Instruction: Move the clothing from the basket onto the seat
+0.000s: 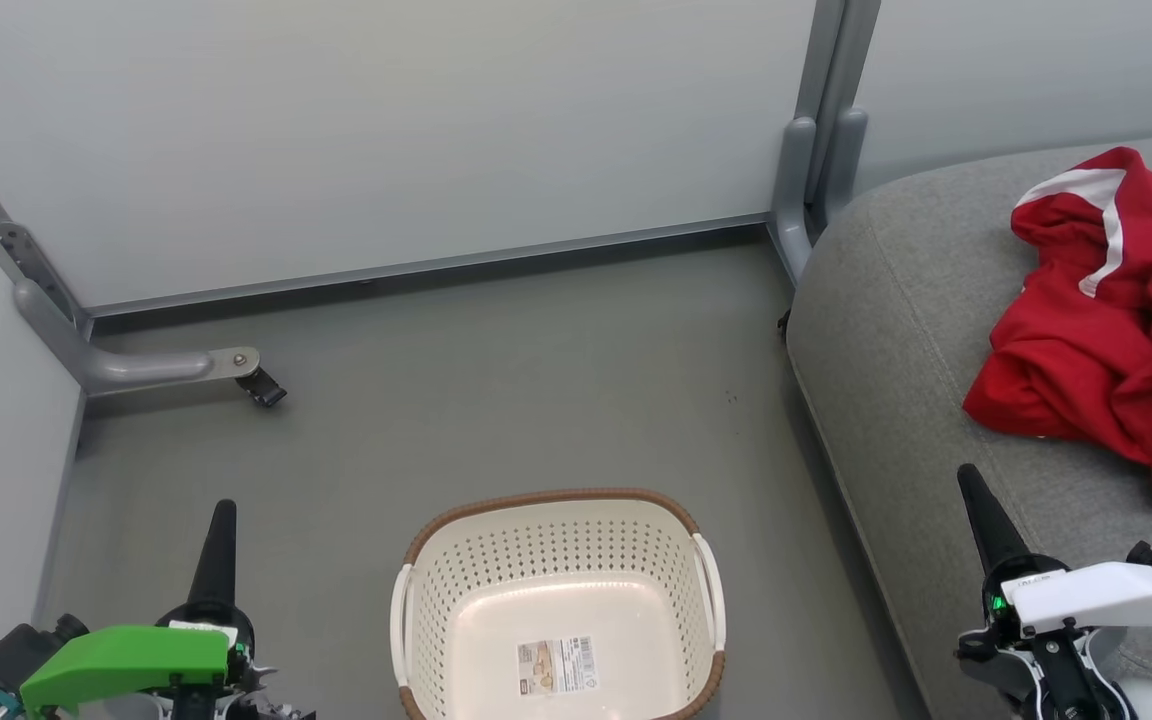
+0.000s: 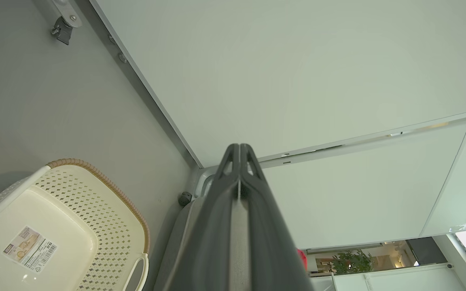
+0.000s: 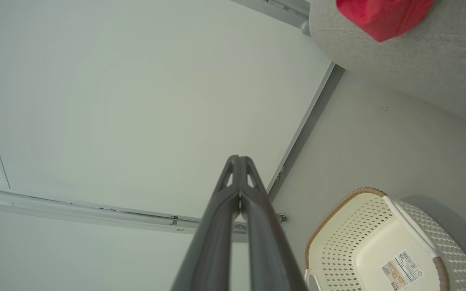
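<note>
The red clothing (image 1: 1106, 310) is lying crumpled on the grey seat (image 1: 896, 330), toward its right side and well apart from the basket (image 1: 556, 550). The basket is sitting on the floor (image 1: 496, 380) near the seat's edge, a small label (image 1: 556, 665) showing on its bottom. The left end effector (image 1: 223, 525) is hovering left of the basket with its two dark fingers pressed together and gripping nothing, and the right end effector (image 1: 974, 495) is hanging over the seat near the clothing, likewise closed and gripping nothing.
</note>
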Available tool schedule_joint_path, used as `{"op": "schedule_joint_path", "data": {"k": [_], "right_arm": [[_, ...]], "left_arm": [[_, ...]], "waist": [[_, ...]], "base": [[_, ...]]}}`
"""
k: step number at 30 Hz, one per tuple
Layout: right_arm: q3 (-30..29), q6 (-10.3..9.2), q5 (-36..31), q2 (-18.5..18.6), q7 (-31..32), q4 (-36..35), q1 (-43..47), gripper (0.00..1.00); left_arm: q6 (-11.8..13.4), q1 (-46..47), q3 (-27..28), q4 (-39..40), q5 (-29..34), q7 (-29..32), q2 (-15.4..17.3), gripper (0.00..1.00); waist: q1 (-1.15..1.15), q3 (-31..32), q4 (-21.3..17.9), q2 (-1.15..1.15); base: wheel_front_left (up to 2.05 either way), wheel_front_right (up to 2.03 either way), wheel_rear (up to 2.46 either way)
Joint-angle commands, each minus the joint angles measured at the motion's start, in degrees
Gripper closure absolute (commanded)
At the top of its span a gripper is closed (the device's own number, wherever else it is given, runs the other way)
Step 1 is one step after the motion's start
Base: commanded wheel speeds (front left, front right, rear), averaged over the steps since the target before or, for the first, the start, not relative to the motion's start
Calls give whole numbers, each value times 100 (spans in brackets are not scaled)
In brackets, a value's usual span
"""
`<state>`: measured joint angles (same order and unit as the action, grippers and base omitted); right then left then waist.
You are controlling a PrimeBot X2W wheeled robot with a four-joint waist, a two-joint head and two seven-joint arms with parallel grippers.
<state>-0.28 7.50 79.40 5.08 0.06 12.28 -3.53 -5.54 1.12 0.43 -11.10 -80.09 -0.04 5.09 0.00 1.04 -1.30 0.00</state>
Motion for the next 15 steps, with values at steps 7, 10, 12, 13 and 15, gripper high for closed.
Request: {"op": "schedule_joint_path", "data": {"k": [7,10,12,13,15], "right_arm": [[-102,-1,430,24,111,39,-137,100],[-129,-1,559,21,149,52,-162,100],[-150,-1,647,18,176,64,-175,100],[-161,-1,696,18,192,69,-182,100],[-181,-1,782,16,207,81,-191,100]], "left_arm": [[-74,244,98,-61,-420,111,39,100],[-91,281,122,-86,-547,142,36,100],[-104,299,139,-106,-625,167,34,100],[-111,312,150,-117,-678,188,33,100],[-120,338,167,-134,-758,206,31,100]], "waist": [[0,-25,28,0],[0,-35,38,0],[0,-41,46,0],[0,-45,50,0],[0,-52,57,0]], "base": [[0,0,0],[0,0,0],[0,0,0],[0,0,0],[0,0,0]]}}
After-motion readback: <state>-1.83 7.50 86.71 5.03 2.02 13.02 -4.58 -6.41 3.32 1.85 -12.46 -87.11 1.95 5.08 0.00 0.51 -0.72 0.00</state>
